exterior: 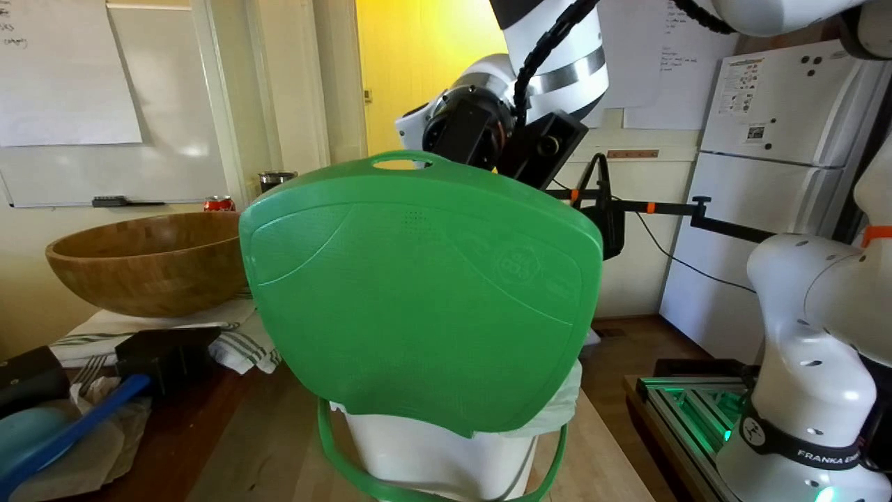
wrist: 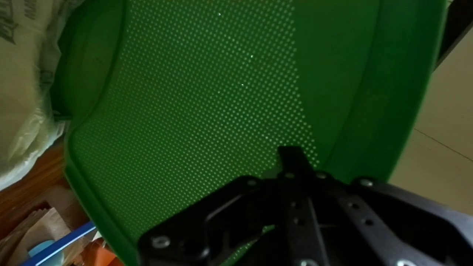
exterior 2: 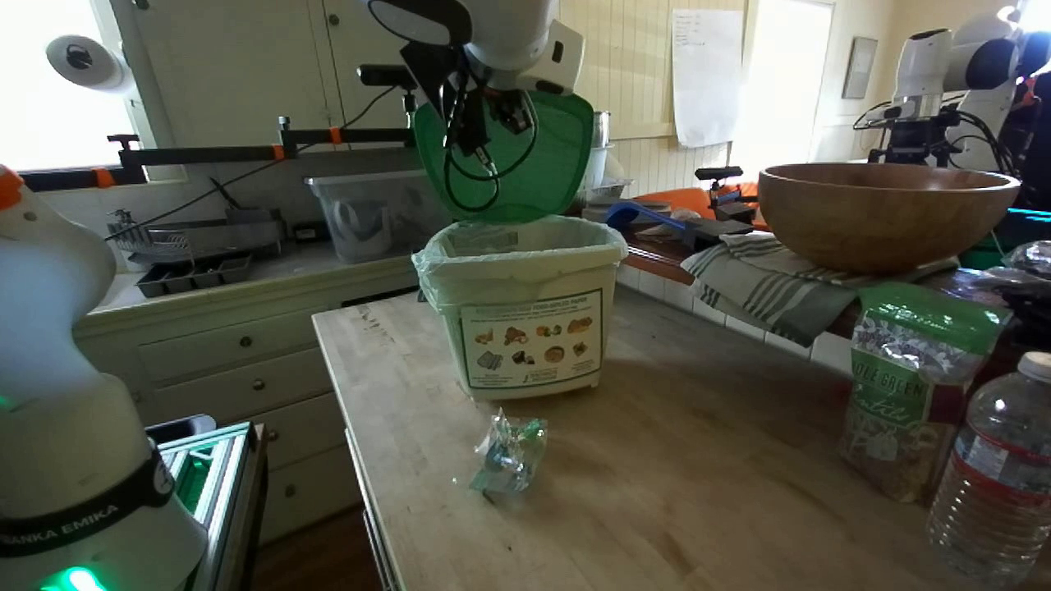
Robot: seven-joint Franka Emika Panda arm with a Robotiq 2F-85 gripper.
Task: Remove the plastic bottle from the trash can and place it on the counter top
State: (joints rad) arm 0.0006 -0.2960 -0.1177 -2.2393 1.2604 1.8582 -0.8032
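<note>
One trash can [exterior 2: 534, 336], white, upright on the wooden desk [exterior 2: 673, 492], thin bag [exterior 2: 525, 261] over its rim, contents hidden; its green lid [exterior: 418, 293] raised; one end effector [wrist: 292, 152], fingers brought together, before the lid's dotted underside in the wrist view, contact not determinable; one clear plastic bottle [exterior 2: 998, 468], white-capped, upright on the desk, well apart from the trash can, just beside a green-topped pouch [exterior 2: 920, 394]; one crumpled plastic piece [exterior 2: 511, 453], near the trash can's labelled front; one wooden bowl [exterior 2: 887, 222], on a striped towel [exterior 2: 764, 279].
</note>
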